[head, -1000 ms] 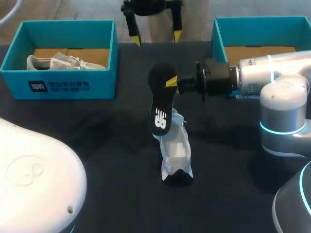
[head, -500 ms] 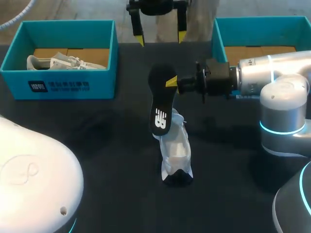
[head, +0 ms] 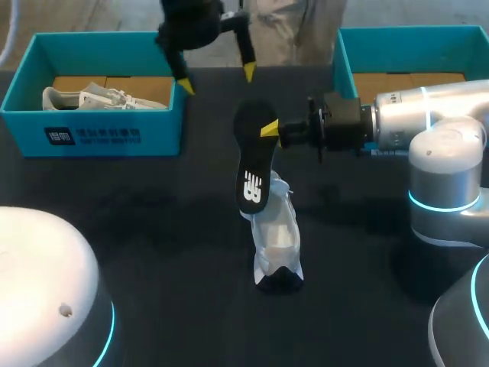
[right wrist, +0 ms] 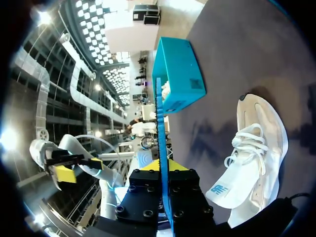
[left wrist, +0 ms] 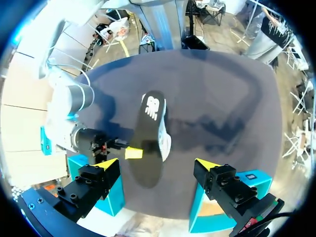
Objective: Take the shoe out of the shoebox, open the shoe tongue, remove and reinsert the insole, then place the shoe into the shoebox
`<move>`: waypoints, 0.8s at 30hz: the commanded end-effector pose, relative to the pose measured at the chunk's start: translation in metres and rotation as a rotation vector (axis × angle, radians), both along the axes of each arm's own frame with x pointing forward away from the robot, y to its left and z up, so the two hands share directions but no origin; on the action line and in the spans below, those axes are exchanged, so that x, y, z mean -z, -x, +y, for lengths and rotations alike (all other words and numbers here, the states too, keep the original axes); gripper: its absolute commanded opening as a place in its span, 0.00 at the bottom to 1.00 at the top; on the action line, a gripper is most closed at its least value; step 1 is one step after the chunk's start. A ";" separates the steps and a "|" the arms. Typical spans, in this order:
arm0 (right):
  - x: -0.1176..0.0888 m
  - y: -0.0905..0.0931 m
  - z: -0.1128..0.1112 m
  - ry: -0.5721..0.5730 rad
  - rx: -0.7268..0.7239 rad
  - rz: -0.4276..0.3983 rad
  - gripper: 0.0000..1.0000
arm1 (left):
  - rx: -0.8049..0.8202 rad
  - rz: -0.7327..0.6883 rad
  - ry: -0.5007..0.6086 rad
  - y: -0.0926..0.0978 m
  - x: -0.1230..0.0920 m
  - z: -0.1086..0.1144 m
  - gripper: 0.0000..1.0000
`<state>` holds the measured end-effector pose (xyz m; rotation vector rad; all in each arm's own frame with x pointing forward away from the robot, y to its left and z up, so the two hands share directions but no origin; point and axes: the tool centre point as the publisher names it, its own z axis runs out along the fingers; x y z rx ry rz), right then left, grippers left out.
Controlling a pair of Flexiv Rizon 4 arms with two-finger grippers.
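right gripper [head: 271,130] pinches the insole [head: 252,157] by its edge; shoe [head: 279,241] on the table just below. left gripper [head: 217,79] wide open, well apart. i'd pin the shoe with left, then feed the insole in slowly.

Colours on the dark counter [head: 153,229]
Black insole [head: 252,164] with white logo; white shoe [head: 279,241], dark heel; ten o'clock box [head: 99,138] and two o'clock box [head: 340,53] teal, brown inside.
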<state>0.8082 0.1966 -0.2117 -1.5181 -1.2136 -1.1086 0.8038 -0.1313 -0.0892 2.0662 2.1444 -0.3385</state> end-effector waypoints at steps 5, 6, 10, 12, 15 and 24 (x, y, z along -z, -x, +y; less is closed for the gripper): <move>0.000 0.000 0.002 0.002 0.002 0.000 0.00 | -0.033 -0.035 0.466 0.003 0.034 0.037 1.00; 0.000 0.000 0.002 0.002 0.002 0.000 0.00 | -0.032 -0.025 0.486 0.002 0.036 0.037 1.00; 0.000 0.000 0.002 0.002 0.002 0.000 0.00 | -0.015 -0.024 0.570 0.001 0.043 0.038 1.00; 0.000 0.000 0.002 0.002 0.002 0.000 0.00 | -0.011 -0.023 0.601 -0.001 0.046 0.038 1.00; 0.000 0.000 0.002 0.002 0.002 0.000 0.00 | 0.012 -0.032 0.638 -0.001 0.049 0.035 1.00; 0.000 0.000 0.002 0.002 0.002 0.000 0.00 | 0.086 -0.093 0.802 0.010 0.047 0.028 1.00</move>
